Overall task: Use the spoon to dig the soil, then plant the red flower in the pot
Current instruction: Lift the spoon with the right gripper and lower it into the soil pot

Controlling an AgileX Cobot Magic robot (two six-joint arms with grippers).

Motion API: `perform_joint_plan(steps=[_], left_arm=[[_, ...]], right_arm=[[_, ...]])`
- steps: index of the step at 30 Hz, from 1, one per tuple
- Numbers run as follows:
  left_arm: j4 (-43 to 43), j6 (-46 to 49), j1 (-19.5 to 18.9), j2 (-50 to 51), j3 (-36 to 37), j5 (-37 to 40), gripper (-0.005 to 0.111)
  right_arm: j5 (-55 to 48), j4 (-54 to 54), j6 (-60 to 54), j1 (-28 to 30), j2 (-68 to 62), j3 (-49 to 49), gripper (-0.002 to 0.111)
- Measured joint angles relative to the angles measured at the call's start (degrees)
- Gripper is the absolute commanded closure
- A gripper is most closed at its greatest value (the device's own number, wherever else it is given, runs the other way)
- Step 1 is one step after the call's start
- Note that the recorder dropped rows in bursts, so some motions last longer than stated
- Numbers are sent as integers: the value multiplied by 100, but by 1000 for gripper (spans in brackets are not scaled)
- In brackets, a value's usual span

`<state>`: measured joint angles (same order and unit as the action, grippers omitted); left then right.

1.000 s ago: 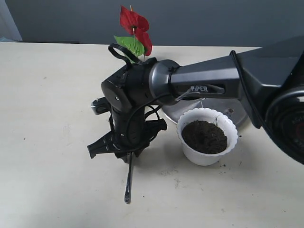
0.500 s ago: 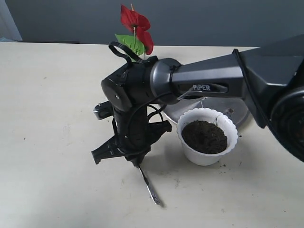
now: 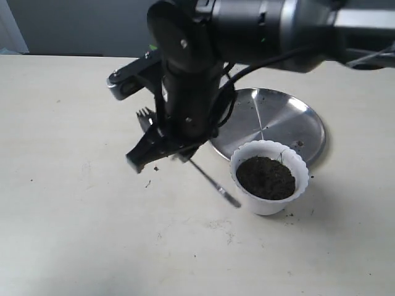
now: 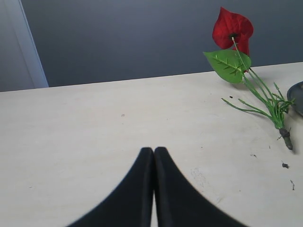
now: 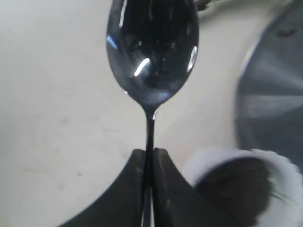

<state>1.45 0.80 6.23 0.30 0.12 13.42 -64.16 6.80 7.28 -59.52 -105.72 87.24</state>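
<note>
My right gripper [image 3: 184,155] [image 5: 150,152] is shut on the thin handle of the steel spoon [image 3: 215,183]. The spoon slants down to the right, off the table, and its handle ends just left of the white scalloped pot [image 3: 270,205] [image 5: 284,165]. Dark soil [image 3: 265,177] [image 5: 236,189] fills the pot. In the exterior view the right arm hides the red flower. The left wrist view shows the red flower [image 4: 232,28] lying on the table with its green leaf [image 4: 227,64] and stems [image 4: 265,99]. My left gripper [image 4: 154,150] is shut on nothing, well short of the flower.
A flat round steel plate [image 3: 278,117] [image 5: 274,94] lies right behind the pot, and its edge [image 4: 298,97] is next to the flower stems. Soil crumbs [image 3: 289,214] dot the table by the pot. The right arm [image 3: 247,24] spans the back of the scene.
The right arm has risen and moved toward the back with the spoon. The spoon has swung from pointing down at the table to slanting toward the pot. The arm now covers the flower.
</note>
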Motion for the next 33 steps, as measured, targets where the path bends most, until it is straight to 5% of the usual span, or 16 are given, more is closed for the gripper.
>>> perform_joint_plan(steps=[10,33], left_arm=[[0,0,0,0,0,0,106],[0,0,0,0,0,0,106]], right_arm=[[-574,3232,-392,0,823,0,109],[-535,5664,-2321,258,831,-3050,109]])
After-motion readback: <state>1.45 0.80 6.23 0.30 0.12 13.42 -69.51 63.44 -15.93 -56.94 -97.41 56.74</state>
